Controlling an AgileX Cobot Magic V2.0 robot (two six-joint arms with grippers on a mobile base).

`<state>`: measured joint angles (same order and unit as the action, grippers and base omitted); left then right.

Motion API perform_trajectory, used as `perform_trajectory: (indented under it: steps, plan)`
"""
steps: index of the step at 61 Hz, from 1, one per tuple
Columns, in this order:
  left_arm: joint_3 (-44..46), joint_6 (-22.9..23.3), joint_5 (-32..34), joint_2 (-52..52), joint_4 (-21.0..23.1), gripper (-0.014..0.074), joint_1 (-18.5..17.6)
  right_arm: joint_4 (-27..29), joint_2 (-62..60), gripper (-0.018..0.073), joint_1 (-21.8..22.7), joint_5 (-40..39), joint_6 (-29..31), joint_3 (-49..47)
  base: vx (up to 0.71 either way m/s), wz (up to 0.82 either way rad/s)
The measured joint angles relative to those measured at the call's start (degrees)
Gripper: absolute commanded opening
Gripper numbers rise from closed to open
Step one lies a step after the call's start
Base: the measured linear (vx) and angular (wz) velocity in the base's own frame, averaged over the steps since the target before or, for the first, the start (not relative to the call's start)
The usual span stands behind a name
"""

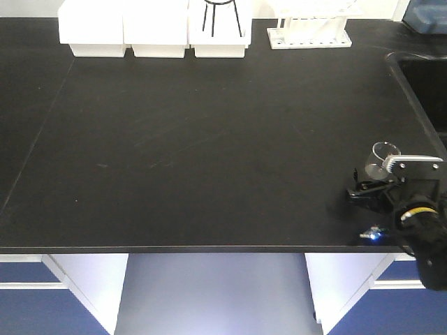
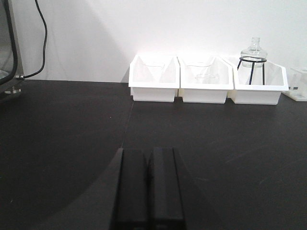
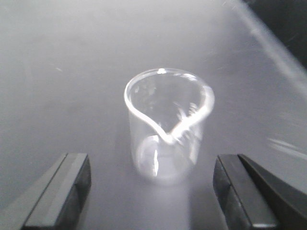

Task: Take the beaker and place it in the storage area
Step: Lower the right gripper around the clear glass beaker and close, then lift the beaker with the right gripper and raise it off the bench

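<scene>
The beaker (image 1: 383,158) is small clear glass and stands upright on the black bench (image 1: 209,153) near its front right corner. In the right wrist view the beaker (image 3: 165,129) stands just ahead of and between my right gripper's (image 3: 151,184) wide-open fingers (image 3: 67,191), its spout towards the camera, nothing touching it. That gripper (image 1: 374,183) sits low at the bench's front edge. My left gripper (image 2: 148,187) is shut and empty, low over the bench. The storage area is likely the white trays at the back.
Three white trays (image 1: 157,31) line the back wall; they also show in the left wrist view (image 2: 206,79). A glass flask on a black ring stand (image 2: 253,52) is in the right tray. A white rack (image 1: 311,31) is at the back, a sink (image 1: 426,84) on the right.
</scene>
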<state>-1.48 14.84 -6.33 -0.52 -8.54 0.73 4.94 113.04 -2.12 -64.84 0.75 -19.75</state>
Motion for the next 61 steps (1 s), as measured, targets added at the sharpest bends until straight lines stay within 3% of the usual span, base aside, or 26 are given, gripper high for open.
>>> perform_trajectory:
  steps: [29,43,52,61]
  plan:
    - [0.0,0.0,0.0,0.0,0.0,-0.0008,0.0,1.3,10.5,0.0585,0.0,-4.3,-0.8,-9.9,0.0,0.0]
    - [0.0,0.0,0.0,0.0,0.0,-0.0008,0.0,1.5,11.6,0.0534,0.0,-4.5,-0.4,-11.7,0.0,0.0]
    - [0.0,0.0,0.0,0.0,0.0,-0.0008,0.0,1.5,11.6,0.0397,0.0,-4.5,-0.4,-11.8,0.0,0.0]
    - [0.0,0.0,0.0,0.0,0.0,-0.0008,0.0,1.5,11.6,0.0149,0.0,-4.7,-0.3,-11.8,0.0,0.0]
